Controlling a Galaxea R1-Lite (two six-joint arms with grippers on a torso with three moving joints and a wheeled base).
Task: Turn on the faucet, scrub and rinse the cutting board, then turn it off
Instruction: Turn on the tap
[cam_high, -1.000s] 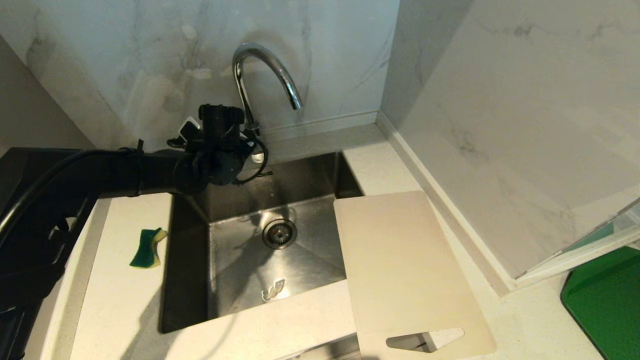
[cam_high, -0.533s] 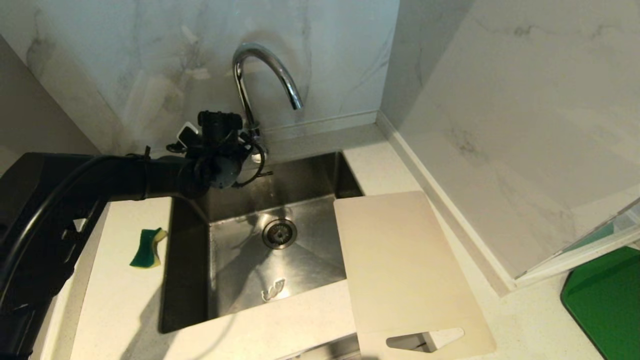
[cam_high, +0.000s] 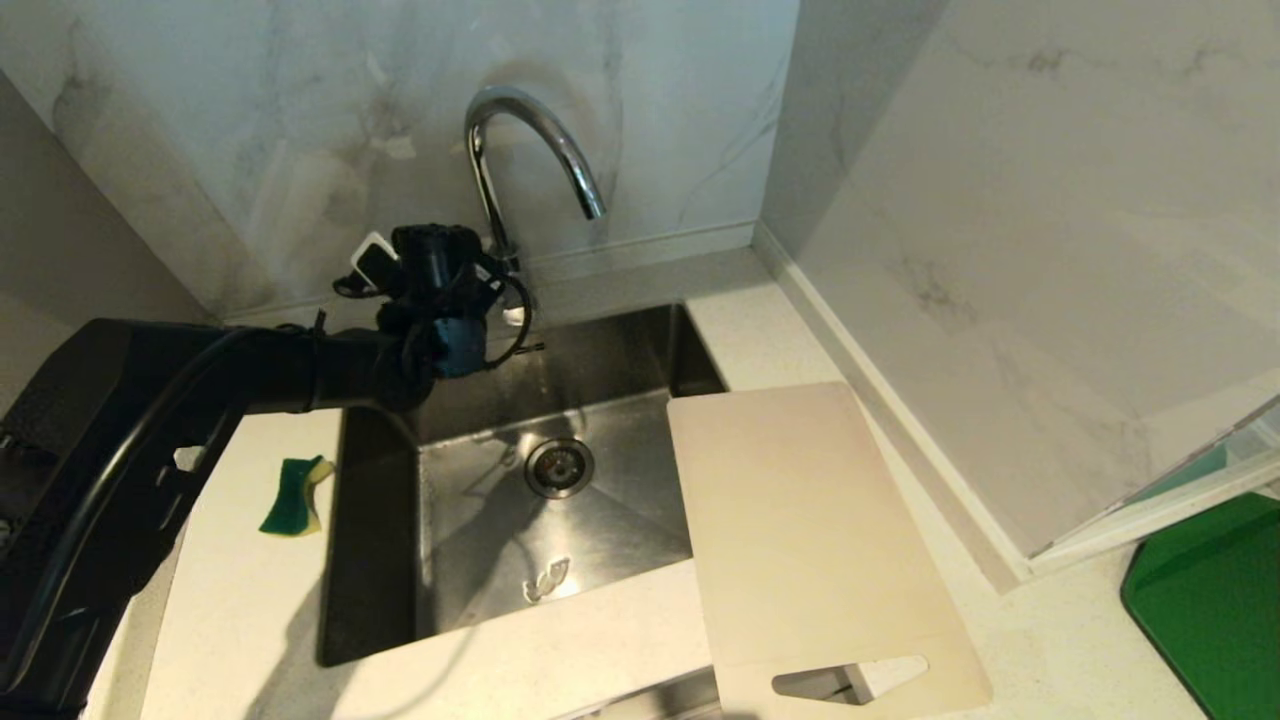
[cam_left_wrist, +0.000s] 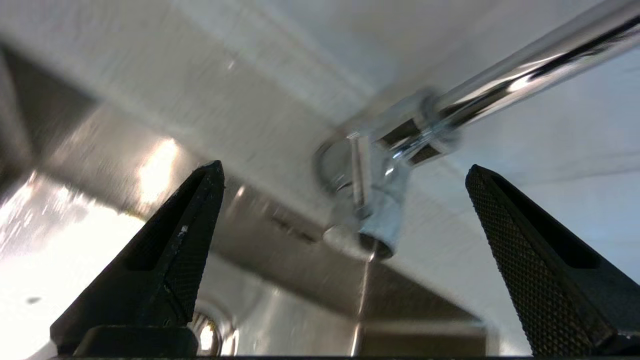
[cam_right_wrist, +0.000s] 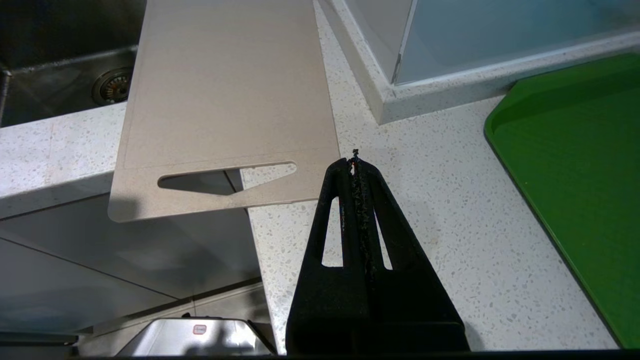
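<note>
left hand (cam_left_wrist: 345, 170) at faucet (cam_high: 520, 150) base, fingers wide apart, lever between them, untouched. no water falls. right hand (cam_right_wrist: 356, 162) pinched together, empty, near cutting board (cam_high: 800, 530) bridging sink (cam_high: 380, 560) rim and counter (cam_high: 240, 600). advice: push lever with one fingertip, gently.

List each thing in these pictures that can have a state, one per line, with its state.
faucet: no water visible at the spout.
cutting board: flat, partly bridging the sink's right edge.
sponge: lying on the counter, untouched.
left gripper: open, at the faucet's base.
right gripper: shut, empty, above the counter.
</note>
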